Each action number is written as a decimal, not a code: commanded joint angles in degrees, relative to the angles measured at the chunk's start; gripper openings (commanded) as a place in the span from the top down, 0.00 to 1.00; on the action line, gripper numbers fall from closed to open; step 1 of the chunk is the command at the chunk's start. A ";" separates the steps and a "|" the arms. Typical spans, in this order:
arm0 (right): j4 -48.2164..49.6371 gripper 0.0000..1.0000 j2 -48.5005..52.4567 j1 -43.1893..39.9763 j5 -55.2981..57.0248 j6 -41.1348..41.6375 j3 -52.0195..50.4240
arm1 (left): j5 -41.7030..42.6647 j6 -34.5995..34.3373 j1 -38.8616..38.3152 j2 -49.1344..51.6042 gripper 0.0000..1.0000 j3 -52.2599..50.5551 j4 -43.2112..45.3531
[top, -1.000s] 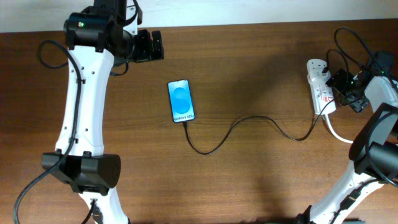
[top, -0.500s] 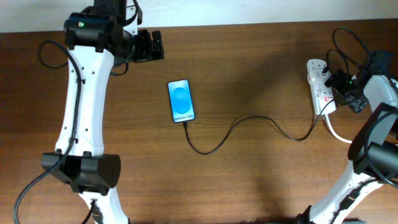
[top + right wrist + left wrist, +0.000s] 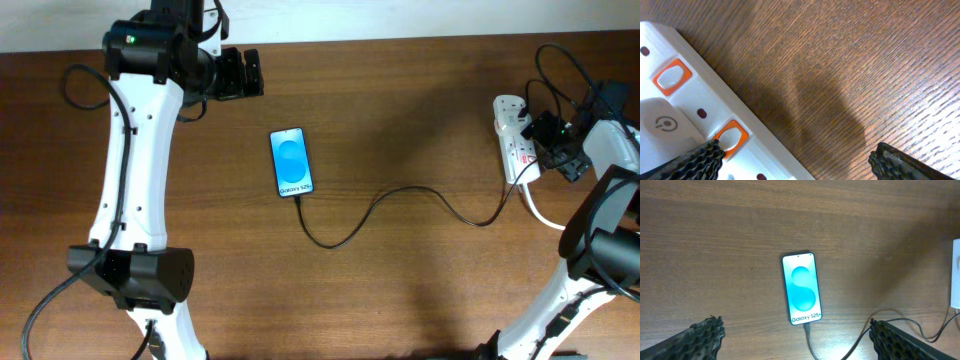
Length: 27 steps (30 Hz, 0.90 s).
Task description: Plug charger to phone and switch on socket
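The phone (image 3: 291,162) lies flat mid-table, its blue screen lit and the "Galaxy" end nearest me; it also shows in the left wrist view (image 3: 801,288). The black charger cable (image 3: 400,195) runs from the phone's near end, where its plug tip (image 3: 808,327) is seated, across to the white socket strip (image 3: 512,140) at the far right. My left gripper (image 3: 240,73) is open and empty, high at the back left of the phone. My right gripper (image 3: 553,143) is open, one finger over an orange switch (image 3: 730,138) of the strip (image 3: 685,120).
The strip's thick white cord (image 3: 540,212) curves toward the right edge. A white adapter with a power symbol (image 3: 660,122) sits in the strip. Black robot cables (image 3: 560,70) loop at the back right.
The right gripper has shifted slightly by the strip. The phone, the cable and the left arm have not moved.
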 commanded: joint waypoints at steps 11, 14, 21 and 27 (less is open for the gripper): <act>1.53 0.01 1.20 1.57 -1.16 1.55 -0.42 | 0.42 0.52 0.26 -1.29 0.01 0.57 -0.07; 1.01 0.01 1.20 2.19 -1.46 1.11 -0.44 | 0.44 0.50 0.26 -1.29 0.01 0.57 -0.07; -1.05 0.01 1.20 3.76 -2.03 0.96 -0.44 | 0.44 0.52 0.26 -1.29 0.01 0.57 -0.07; -1.68 0.01 1.20 4.13 -2.27 0.96 -0.44 | 0.42 0.50 0.26 -1.29 0.01 0.57 -0.07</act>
